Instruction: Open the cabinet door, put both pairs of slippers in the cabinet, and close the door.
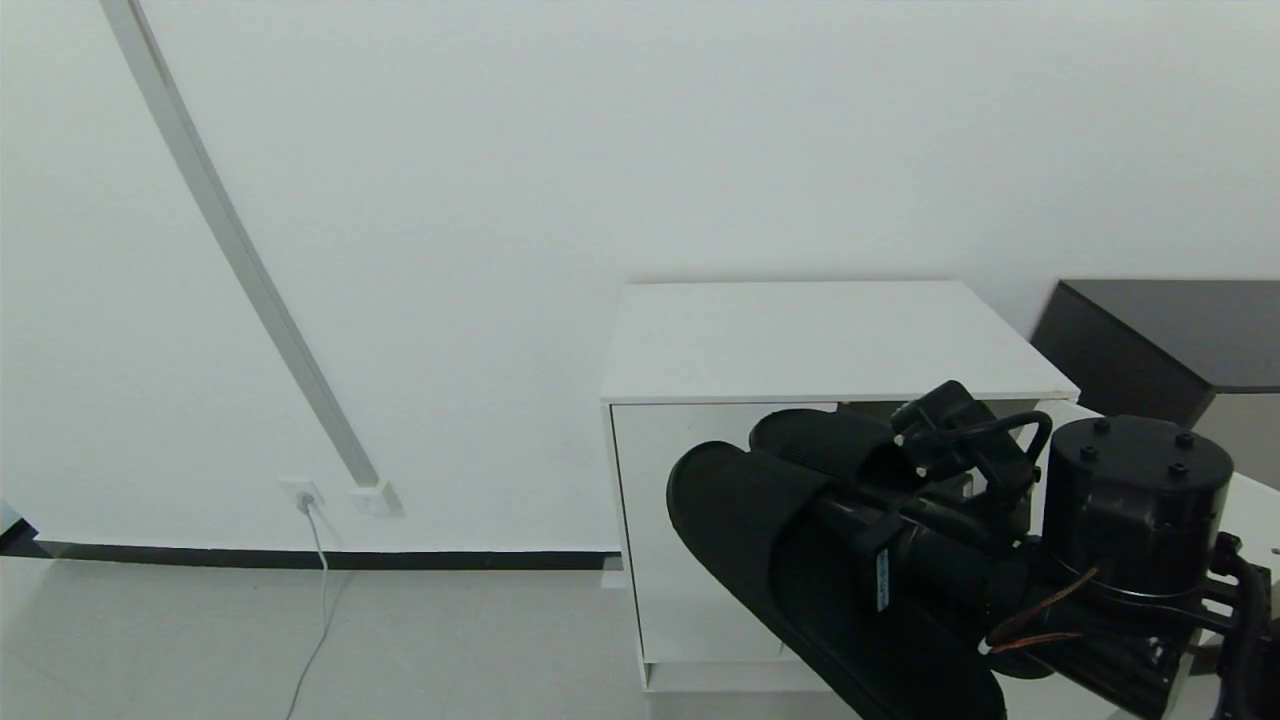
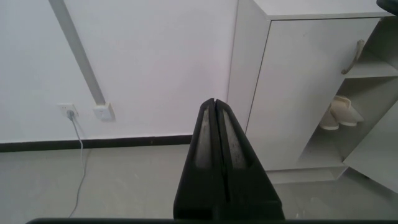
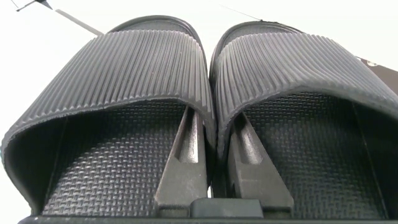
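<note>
A pair of black slippers (image 1: 770,540) hangs in front of the white cabinet (image 1: 800,340), held side by side by my right gripper (image 3: 216,118). Its fingers (image 3: 186,155) reach under the ribbed straps and are shut on the two inner walls of the black slippers (image 3: 149,68). My left gripper (image 2: 216,149) is shut with nothing in it, out to the left of the cabinet (image 2: 305,87). The cabinet's right half stands open. A pair of white slippers (image 2: 341,112) lies on its lower shelf. A slim handle (image 2: 356,56) sits on the shut left panel.
A dark piece of furniture (image 1: 1170,340) stands right of the cabinet. On the wall to the left are a socket with a cable (image 1: 300,495) and a slanted grey trunking (image 1: 230,240). Bare tiled floor (image 1: 450,640) stretches left of the cabinet.
</note>
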{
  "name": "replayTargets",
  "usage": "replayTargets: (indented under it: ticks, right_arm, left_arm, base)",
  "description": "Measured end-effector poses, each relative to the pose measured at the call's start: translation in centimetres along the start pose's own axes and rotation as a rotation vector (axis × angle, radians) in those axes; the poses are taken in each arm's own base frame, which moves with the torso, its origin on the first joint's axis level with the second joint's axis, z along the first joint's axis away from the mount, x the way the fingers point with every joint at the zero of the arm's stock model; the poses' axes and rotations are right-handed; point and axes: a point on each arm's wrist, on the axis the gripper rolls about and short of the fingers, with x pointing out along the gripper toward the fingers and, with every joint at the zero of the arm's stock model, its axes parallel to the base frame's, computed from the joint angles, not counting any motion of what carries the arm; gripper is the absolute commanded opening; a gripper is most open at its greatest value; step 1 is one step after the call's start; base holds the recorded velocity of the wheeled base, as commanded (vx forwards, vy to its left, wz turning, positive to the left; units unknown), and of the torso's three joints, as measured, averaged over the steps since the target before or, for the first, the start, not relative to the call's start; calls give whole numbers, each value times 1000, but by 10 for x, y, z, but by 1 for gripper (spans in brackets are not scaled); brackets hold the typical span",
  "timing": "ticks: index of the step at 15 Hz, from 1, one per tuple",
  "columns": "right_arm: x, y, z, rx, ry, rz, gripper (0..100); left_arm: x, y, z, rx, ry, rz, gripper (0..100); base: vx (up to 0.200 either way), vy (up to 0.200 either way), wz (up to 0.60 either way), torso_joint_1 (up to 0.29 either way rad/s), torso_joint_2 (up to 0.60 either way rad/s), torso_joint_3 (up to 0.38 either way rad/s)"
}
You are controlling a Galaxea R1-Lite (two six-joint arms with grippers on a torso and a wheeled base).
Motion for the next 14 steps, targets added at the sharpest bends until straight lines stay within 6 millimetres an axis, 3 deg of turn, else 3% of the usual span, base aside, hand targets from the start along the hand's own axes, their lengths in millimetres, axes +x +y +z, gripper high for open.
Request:
replayTargets:
  ticks: [14]
  right_arm:
    - [-6, -1, -3, 0, 8, -1, 0]
  left_arm:
    - [0, 0, 0, 2, 0, 0, 0]
  base:
    - [0, -200, 0, 4, 2, 2]
